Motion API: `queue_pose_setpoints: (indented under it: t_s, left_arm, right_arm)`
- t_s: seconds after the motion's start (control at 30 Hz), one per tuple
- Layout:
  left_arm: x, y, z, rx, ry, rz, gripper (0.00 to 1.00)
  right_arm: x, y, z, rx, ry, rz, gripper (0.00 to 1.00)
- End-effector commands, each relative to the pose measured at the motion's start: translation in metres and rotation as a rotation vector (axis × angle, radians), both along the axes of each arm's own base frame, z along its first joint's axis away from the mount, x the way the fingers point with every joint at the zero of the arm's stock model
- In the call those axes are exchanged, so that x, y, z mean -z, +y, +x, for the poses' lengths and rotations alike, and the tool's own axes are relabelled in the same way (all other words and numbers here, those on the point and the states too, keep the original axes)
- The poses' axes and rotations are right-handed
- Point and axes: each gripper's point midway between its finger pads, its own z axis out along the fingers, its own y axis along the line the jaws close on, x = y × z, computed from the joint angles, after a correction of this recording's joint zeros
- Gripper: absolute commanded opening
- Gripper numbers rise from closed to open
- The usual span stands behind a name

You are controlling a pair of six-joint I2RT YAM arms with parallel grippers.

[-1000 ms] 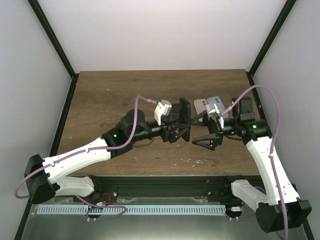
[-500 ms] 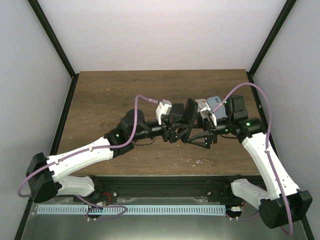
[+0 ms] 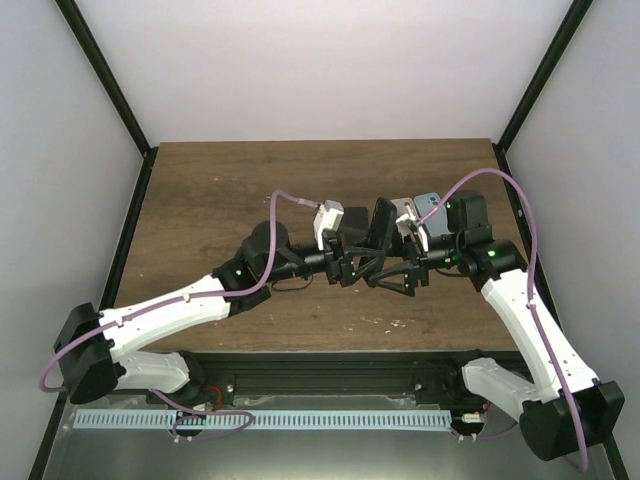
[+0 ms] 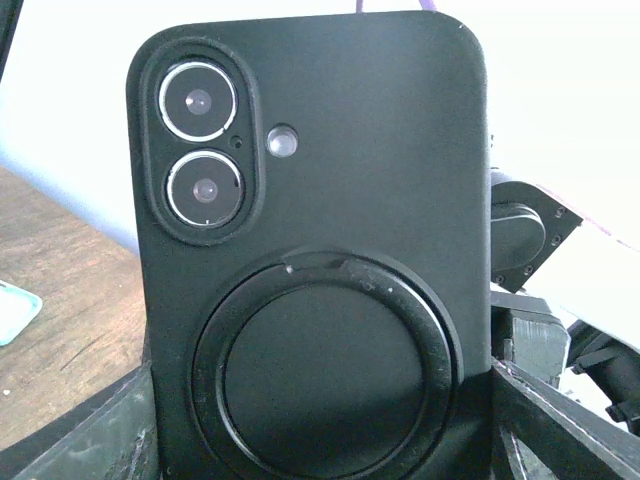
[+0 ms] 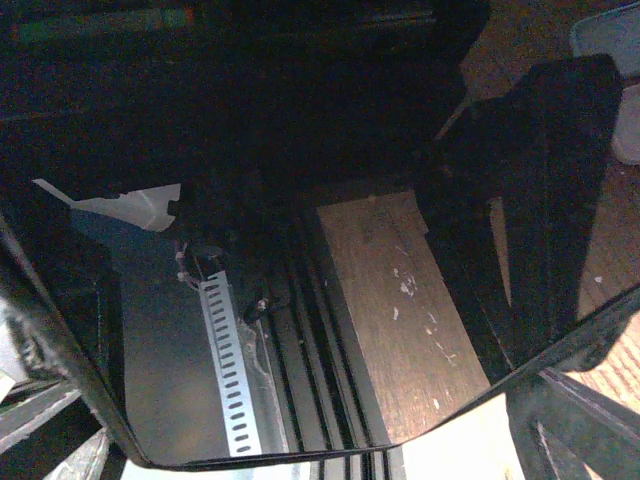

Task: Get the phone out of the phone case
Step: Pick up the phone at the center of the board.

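A phone in a black case point(image 3: 382, 228) is held upright above the table's middle. My left gripper point(image 3: 362, 262) is shut on its lower sides. In the left wrist view the case's back point(image 4: 320, 200) fills the frame, with two camera lenses and a round ring; my fingers point(image 4: 560, 420) press its bottom edges. My right gripper point(image 3: 392, 268) is open right against the phone from the right. In the right wrist view the glossy screen point(image 5: 300, 250) fills the frame between my spread fingers point(image 5: 580, 420).
A light blue case point(image 3: 432, 206) and a white one point(image 3: 404, 211) lie on the brown table point(image 3: 220, 200) behind the right gripper. The blue one also shows in the right wrist view point(image 5: 610, 40). Black frame posts stand at both table sides.
My right gripper has moved left, from clear of the phone to right up against its screen. My left gripper has tilted the phone slightly and shifted it a little right.
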Motion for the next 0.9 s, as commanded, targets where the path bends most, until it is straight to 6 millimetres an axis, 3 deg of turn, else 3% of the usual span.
queue_pose_setpoints:
  t_s: [0.0,0.1,0.3,0.43,0.5,0.53,0.63,0.73,0.87]
  left_arm:
    - [-0.036,0.002,-0.011,0.036,-0.058,-0.134,0.0]
    - [-0.036,0.001,-0.009,0.033,-0.054,-0.141,0.0]
    - [-0.028,0.001,-0.005,0.01,-0.046,-0.115,0.04]
    - [-0.015,0.015,0.013,-0.131,-0.022,-0.045,0.71]
    - [-0.004,0.028,0.023,-0.225,0.0,0.008,0.93]
    - [-0.001,0.034,0.025,-0.257,0.001,0.022,0.99]
    - [0.001,0.048,0.027,-0.306,-0.021,0.047,1.0]
    - [0.005,0.047,0.036,-0.349,0.0,0.106,0.99]
    - [0.014,0.036,0.058,-0.421,0.044,0.205,0.83]
  right_arm:
    - [-0.002,0.002,-0.001,-0.02,-0.011,0.02,1.0]
    - [-0.01,0.002,-0.012,-0.081,-0.007,0.067,0.98]
    - [-0.011,0.002,-0.01,-0.075,-0.009,0.066,0.69]
    - [0.003,0.002,0.012,0.049,-0.016,-0.03,0.57]
    - [0.013,0.0,0.027,0.141,-0.035,-0.099,0.54]
    - [0.017,-0.002,0.035,0.189,-0.053,-0.132,0.53]
    - [0.025,-0.008,0.051,0.285,-0.1,-0.201,0.52]
    - [0.031,-0.014,0.061,0.346,-0.106,-0.253,0.5]
    - [0.037,-0.021,0.076,0.421,-0.099,-0.32,0.49]
